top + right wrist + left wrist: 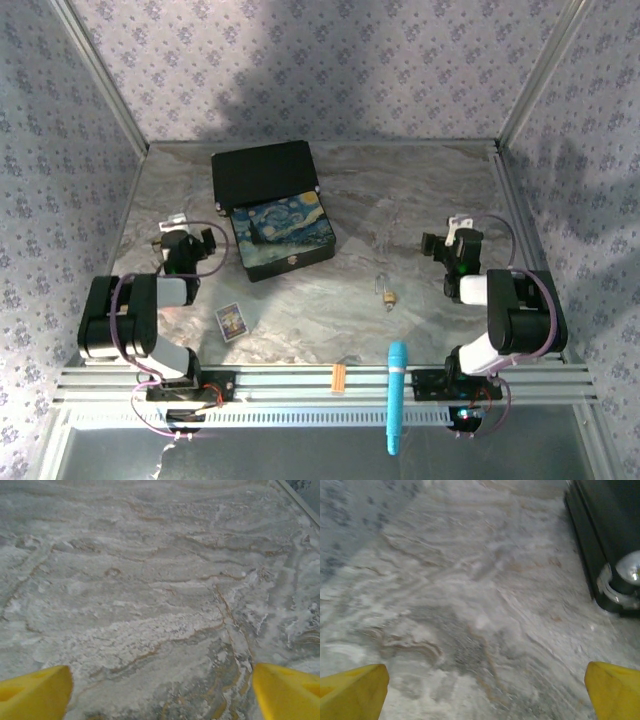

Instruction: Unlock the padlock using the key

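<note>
While I watch from the top camera, the marble tabletop [340,190] takes up the middle of the view. The box [285,235] sits left of centre, with a black panel touching its far side. Both arms are folded at the near edge. The left gripper [184,240] is just left of the box. From its wrist camera I see yellow fingers [355,692] spread wide over bare marble, holding nothing, and the box's dark corner [600,535] at the upper right. The right gripper [453,245] is toward the right side, its fingers [287,692] also wide apart and empty. A blue tool [397,395] lies across the front rail. A card [230,320] lies near the left arm. The padlock [387,294] lies on the tabletop between the arms, nearer the right one and apart from both grippers. A glint touching its near end may be the key [390,306], but it is too small for me to tell.
</note>
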Tool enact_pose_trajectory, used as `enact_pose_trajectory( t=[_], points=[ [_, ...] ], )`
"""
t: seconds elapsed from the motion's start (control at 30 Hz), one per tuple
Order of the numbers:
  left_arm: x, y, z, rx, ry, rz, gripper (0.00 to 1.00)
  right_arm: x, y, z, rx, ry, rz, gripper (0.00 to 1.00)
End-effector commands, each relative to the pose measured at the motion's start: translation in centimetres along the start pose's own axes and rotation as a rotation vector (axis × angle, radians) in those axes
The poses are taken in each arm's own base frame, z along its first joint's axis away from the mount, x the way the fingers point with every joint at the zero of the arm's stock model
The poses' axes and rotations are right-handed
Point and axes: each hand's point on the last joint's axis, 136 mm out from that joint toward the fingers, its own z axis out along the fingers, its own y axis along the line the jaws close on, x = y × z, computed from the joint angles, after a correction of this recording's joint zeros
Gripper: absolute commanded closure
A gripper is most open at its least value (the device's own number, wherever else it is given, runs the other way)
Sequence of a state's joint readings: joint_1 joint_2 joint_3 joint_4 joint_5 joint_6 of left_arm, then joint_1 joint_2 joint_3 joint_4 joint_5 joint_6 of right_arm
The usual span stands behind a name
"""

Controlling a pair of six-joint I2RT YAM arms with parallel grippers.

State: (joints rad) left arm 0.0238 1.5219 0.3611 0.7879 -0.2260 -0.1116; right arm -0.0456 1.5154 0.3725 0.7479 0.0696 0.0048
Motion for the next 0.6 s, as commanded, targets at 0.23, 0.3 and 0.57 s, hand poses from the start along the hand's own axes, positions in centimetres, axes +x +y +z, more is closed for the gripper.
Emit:
enact_pose_trajectory(
  t=[0.23, 0.3, 0.57],
  points=[
    [-2.44, -2.32, 0.3, 0.112, -0.07, 0.037, 0.0, -2.01, 0.67, 0.17, -0.008, -0.064, -0.032, 0.01],
    [-2.45, -2.37, 0.28, 0.109, -0.073, 0.04, 0.0, -2.08, 0.68, 0.17, -0.008, -0.066, -0.033, 0.01],
    [-2.47, -2.6, 0.3, 0.105, -0.069, 0.057, 0.0, -1.98, 0.99, 0.21, -0.032, -0.059, -0.035, 0.01]
  ],
)
